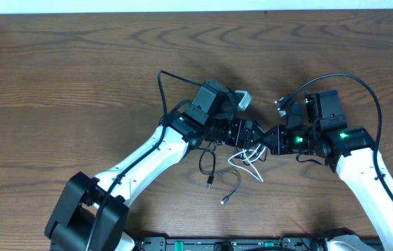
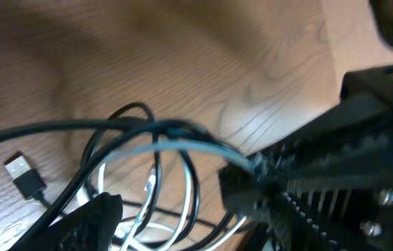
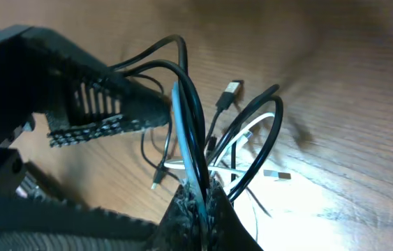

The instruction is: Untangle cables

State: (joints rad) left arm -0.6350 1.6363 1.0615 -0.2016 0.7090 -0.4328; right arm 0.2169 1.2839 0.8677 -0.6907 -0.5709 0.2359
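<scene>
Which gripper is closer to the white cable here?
Right. The right gripper is shut on the white cable; the left gripper is open just beside it.

I see the black cable and the white cable tangled together near the middle of the bench. Both are thin cords. Several of their strands rise up from the wood and are pinched side by side in my right tool. Below it, the loops cross each other many times. The black cable's small plug ends lie flat on the bench, a little apart from the bunch.
</scene>
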